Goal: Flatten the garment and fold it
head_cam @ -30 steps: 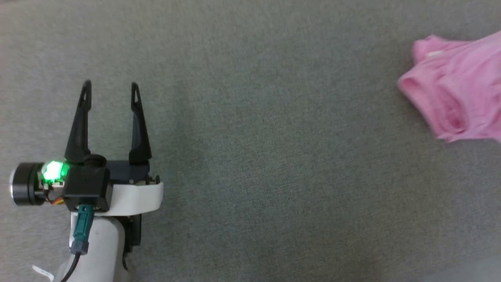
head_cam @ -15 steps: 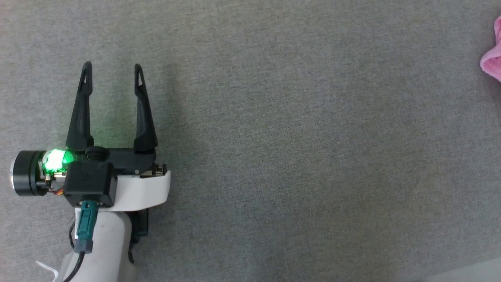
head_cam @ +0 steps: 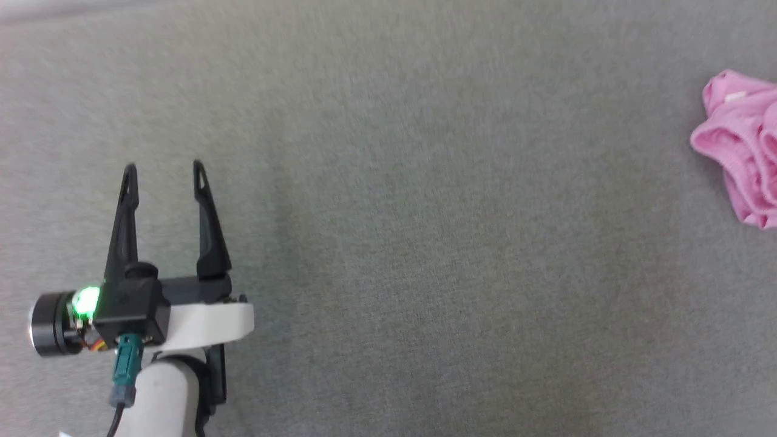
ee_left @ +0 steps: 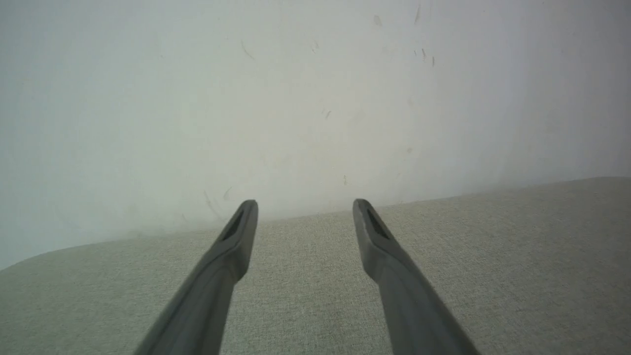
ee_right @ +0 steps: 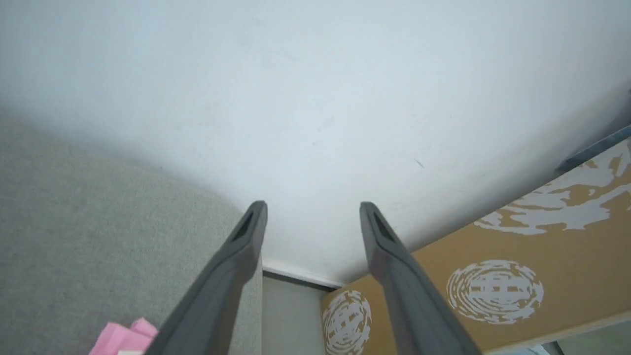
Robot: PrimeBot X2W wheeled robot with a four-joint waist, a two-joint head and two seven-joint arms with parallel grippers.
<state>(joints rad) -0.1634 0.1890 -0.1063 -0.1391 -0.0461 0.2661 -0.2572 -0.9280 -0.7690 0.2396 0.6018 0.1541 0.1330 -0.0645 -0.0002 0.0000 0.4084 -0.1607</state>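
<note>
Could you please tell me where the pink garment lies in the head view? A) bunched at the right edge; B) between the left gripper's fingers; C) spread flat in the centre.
A: the garment lies crumpled at the right edge, well apart from the open left gripper.

From the head: steeply down from well above the flat grey woven fabric surface (head_cam: 425,243). From the left wrist: low and close over that surface, along the dark-fingered left gripper (ee_left: 304,202), toward a scuffed pale wall (ee_left: 296,98) at the surface's far edge. From the right wrist: past the right gripper (ee_right: 313,204), over the surface's edge toward a white wall (ee_right: 296,98) and a brown panel with white swirls (ee_right: 493,246). Shared by all: the surface; by head and right wrist: the crumpled bright pink garment (head_cam: 737,145) on it.
</note>
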